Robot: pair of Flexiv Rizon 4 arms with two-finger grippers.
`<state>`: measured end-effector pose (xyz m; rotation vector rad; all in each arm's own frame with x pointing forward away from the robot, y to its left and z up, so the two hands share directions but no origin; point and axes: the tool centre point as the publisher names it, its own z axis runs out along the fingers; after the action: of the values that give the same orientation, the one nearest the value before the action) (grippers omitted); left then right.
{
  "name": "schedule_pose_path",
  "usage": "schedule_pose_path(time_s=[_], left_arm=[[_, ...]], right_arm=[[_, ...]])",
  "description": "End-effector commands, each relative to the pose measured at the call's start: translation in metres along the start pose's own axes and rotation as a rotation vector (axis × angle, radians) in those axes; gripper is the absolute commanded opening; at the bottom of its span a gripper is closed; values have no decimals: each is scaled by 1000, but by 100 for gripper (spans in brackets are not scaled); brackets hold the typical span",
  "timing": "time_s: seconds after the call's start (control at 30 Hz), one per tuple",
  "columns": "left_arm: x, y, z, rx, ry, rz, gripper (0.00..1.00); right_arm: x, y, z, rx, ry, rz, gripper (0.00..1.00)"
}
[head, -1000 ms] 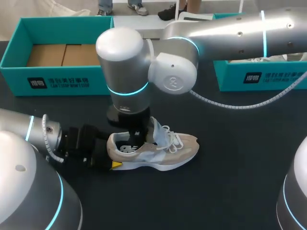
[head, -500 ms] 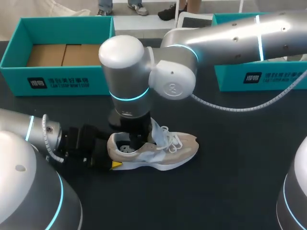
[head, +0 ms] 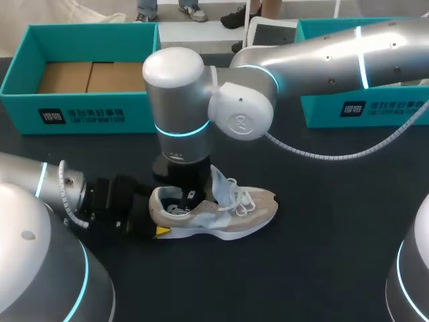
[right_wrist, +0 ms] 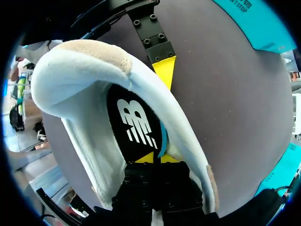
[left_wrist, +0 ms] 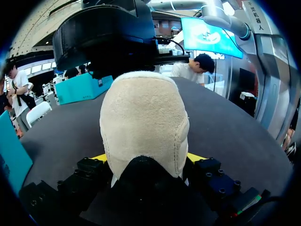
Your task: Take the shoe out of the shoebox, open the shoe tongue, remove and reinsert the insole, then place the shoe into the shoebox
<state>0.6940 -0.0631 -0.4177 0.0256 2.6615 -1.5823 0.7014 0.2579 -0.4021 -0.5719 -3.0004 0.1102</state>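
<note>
A beige and light-blue shoe [head: 228,209] lies on its sole at the middle of the dark table, toe to the right, tongue [head: 220,181] pulled up. My left gripper [head: 155,225] is shut on its heel; in the left wrist view the heel [left_wrist: 143,122] fills the space between the yellow fingertips [left_wrist: 99,157]. My right gripper [head: 186,196] reaches down into the shoe's opening. In the right wrist view it [right_wrist: 154,159] is shut, tips pressed together on the black insole [right_wrist: 131,122], whose teal edge is lifted beside them.
An open teal shoebox [head: 20,67] with a cardboard floor stands at the back left. A second teal box [head: 362,107] stands at the back right, under my right arm. A coiled cable [head: 322,154] hangs from that arm above the table.
My right gripper has sunk deeper into the shoe's opening and its fingers have come together on the insole. The shoe and my left gripper have stayed put.
</note>
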Motion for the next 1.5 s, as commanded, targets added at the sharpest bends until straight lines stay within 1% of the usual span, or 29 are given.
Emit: schedule_pose_path(time_s=[0.03,0.13,0.23,0.37,0.5,0.6,0.63,0.67,0.73,0.83,0.9,0.93,1.0,1.13,1.23,1.47,1.5], left_arm=[[-1,1,1,-1,-2,0,0],[-1,1,1,-1,-2,0,0],[-1,1,1,-1,-2,0,0],[-1,1,1,-1,-2,0,0],[-1,1,1,-1,-2,0,0],[-1,1,1,-1,-2,0,0],[-1,1,1,-1,-2,0,0],[-1,1,1,-1,-2,0,0],[-1,1,1,-1,-2,0,0],[-1,1,1,-1,-2,0,0],[-1,1,1,-1,-2,0,0],[-1,1,1,-1,-2,0,0],[-1,1,1,-1,-2,0,0],[-1,1,1,-1,-2,0,0],[-1,1,1,-1,-2,0,0],[-1,1,1,-1,-2,0,0],[-1,1,1,-1,-2,0,0]], right_arm=[[13,-18,-4,-26,-27,28,0],[10,-31,-21,-26,-53,60,0],[7,-39,-37,-34,-81,78,0],[2,-43,-51,-32,-97,85,0],[-4,-47,-58,-38,-105,88,0],[-6,-50,-65,-69,-113,95,0],[-6,-49,-68,-101,-109,86,0],[-6,-49,-69,-112,-105,78,0],[-5,-42,-73,-176,-87,41,0],[-3,-32,-77,-218,-67,0,0],[-3,-26,-81,-263,-56,-24,0],[-3,-25,-82,-263,-54,-28,0],[-3,-20,-86,-308,-46,-47,0],[-4,-15,-93,-317,-45,-59,0],[-4,-11,-97,-358,-19,-91,0],[5,20,-111,-413,95,-261,0],[6,24,-112,-410,108,-279,0]])
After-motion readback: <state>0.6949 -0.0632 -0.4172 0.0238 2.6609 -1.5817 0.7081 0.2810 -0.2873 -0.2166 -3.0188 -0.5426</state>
